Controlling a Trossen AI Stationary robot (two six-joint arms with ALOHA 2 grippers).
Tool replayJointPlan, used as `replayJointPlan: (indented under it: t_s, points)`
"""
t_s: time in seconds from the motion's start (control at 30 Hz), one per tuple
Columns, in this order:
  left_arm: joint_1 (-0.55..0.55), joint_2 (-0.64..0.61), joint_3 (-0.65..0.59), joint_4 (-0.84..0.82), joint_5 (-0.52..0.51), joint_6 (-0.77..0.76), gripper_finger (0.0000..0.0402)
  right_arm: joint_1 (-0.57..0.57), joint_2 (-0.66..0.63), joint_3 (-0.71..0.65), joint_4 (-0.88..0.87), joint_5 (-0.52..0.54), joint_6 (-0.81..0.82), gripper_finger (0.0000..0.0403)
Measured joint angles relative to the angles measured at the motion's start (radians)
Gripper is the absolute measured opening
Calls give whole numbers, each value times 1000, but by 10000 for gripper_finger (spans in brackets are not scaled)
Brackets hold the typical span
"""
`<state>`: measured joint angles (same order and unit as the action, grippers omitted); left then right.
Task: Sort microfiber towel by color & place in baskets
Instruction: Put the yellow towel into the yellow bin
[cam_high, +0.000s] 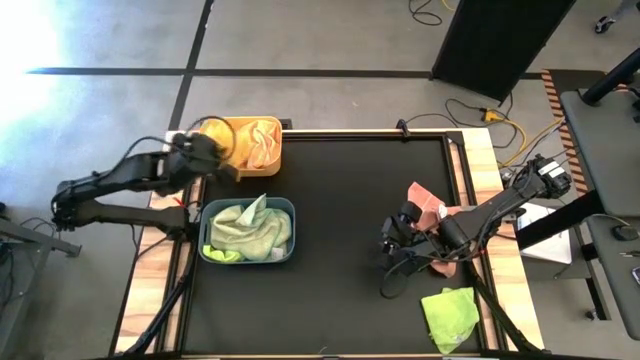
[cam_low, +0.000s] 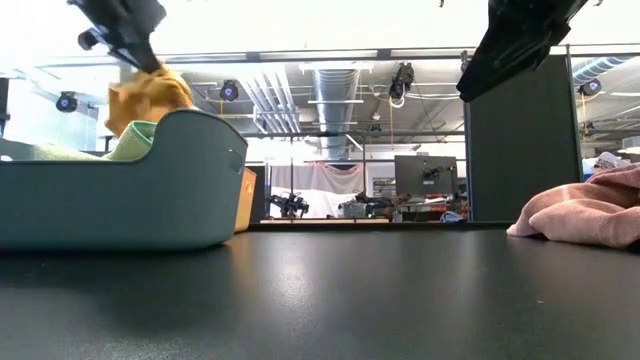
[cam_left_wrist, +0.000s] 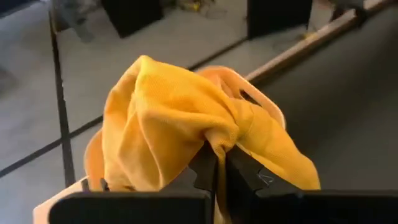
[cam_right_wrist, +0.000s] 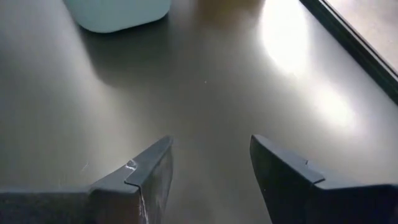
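Worktop (cam_high: 340, 230), black and matte with pale wooden edges, fills the high view. At ten o'clock on it sits the yellow-orange rectangular plastic basket (cam_high: 272, 135) with orange cloth inside; just beside it toward six o'clock, the dark blue-grey plastic basket (cam_high: 284, 208) holds a crumpled light green microfiber towel (cam_high: 248, 230). The left end effector (cam_high: 208, 152) hovers over the yellow-orange basket's outer edge, pinched tight on a yellow microfiber towel (cam_high: 212, 128). At three o'clock the right end effector (cam_high: 392, 238) hangs above bare worktop, fingers parted and empty, beside a pink microfiber towel (cam_high: 428, 200). A bright green microfiber towel (cam_high: 450, 315) lies at five o'clock.

Low view: the blue-grey basket (cam_low: 150, 190) stands at nine o'clock, the yellow towel (cam_low: 150, 95) dangling above it; the pink towel (cam_low: 585, 210) lies at three o'clock.

Left wrist view: closed fingers (cam_left_wrist: 202, 171) clamp the yellow towel (cam_left_wrist: 161, 118) over the yellow-orange basket (cam_left_wrist: 273, 112).

Right wrist view: two dark fingers (cam_right_wrist: 152, 171) stand apart over empty worktop (cam_right_wrist: 211, 81).
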<state>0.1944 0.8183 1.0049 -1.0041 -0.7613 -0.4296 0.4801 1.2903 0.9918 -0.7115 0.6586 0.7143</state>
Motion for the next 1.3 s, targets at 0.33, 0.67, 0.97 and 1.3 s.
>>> replayJointPlan:
  t_s: [0.33, 0.67, 0.97, 1.3]
  points:
    - [413, 225, -8, 39, 102, 142, 0, 0, 0, -46, 81, -3, -15, 203]
    - [734, 451, -7, 193, 445, 354, 0, 0, 0, -62, 98, -4, -7, 203]
    - [818, 633, -7, 218, 455, 395, 0, 0, 0, -63, 97, -4, -18, 203]
    - [825, 800, -7, 282, 450, 383, 25, 0, 0, -63, 97, -4, -8, 203]
